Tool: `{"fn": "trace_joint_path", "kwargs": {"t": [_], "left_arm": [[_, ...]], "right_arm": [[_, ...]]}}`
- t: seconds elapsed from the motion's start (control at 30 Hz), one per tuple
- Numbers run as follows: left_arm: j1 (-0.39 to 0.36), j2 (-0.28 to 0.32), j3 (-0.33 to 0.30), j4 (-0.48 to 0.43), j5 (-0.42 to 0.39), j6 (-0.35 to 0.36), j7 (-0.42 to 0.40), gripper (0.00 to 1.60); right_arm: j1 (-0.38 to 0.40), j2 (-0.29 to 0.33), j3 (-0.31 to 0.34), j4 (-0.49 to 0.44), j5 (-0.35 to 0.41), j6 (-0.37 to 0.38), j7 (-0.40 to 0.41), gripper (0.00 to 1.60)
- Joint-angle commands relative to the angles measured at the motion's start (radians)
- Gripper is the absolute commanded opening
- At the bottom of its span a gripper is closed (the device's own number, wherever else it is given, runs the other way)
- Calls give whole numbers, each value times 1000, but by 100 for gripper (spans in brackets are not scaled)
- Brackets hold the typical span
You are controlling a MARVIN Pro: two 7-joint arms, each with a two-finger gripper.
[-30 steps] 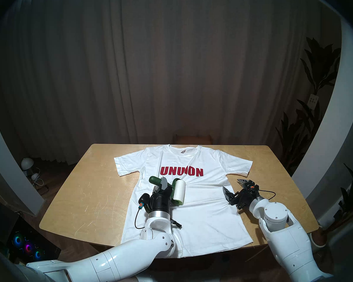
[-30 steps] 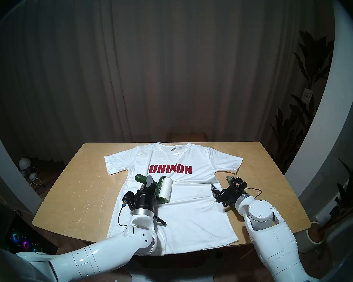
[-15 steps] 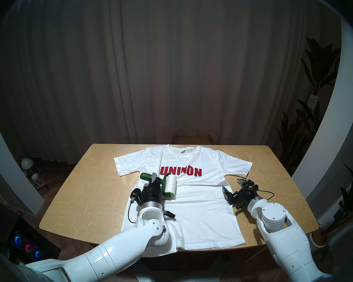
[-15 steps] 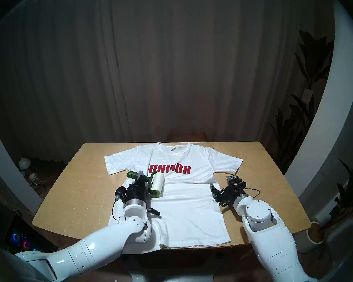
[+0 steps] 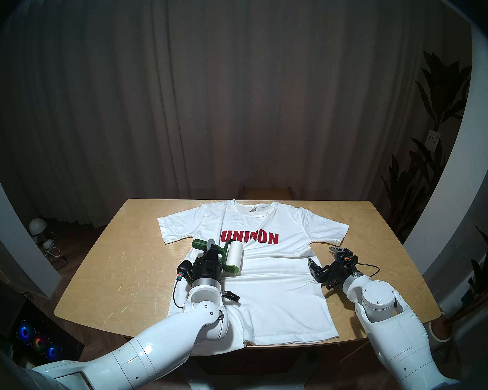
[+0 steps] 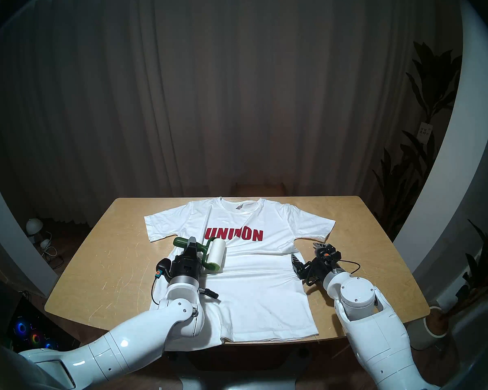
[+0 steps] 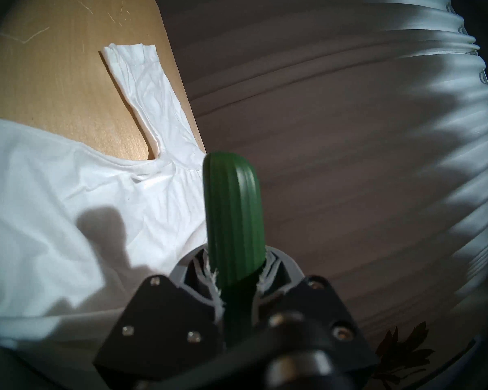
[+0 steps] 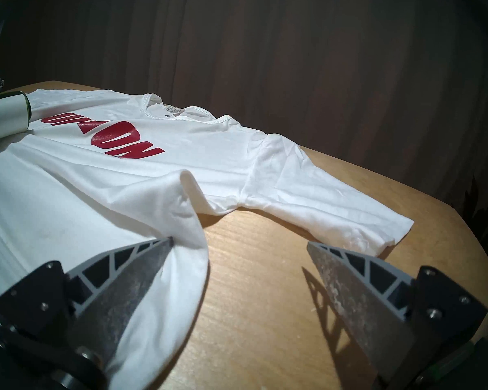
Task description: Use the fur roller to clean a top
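Near the tabletop's (image 5: pixel 102 268) front edge the top (image 5: pixel 279 291) lies flat, collar toward the far edge; the wide-open right end effector (image 8: pixel 237 243) presses one finger on its right side, gripping nothing. The left end effector (image 5: pixel 213 247), closed on the fur roller (image 5: pixel 231 258) handle, holds its roll on the shirt's left side, axis running near-to-far, handle pointing toward the left edge. The sticky roll could likely drag and bunch the fabric.

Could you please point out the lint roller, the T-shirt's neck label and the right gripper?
lint roller (image 5: pixel 235 256), head left view, white roll.
neck label (image 5: pixel 253 210), head left view, grey tag.
right gripper (image 8: pixel 237 244), right wrist view, between fingertips.
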Motion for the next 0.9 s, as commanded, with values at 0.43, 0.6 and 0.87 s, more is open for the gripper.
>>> {"fn": "trace_joint_path", "kwargs": {"t": [0.43,0.6,0.87], "left_arm": [[39,158,49,-89,370,-93,187,0],[39,179,47,-114,465,-93,250,0],[52,199,47,-144,608,-93,408,0]], "right_arm": [[-10,8,38,92,17,20,-18,160],[-11,6,43,96,23,18,-20,160],[-6,2,47,109,30,12,-24,160]]}}
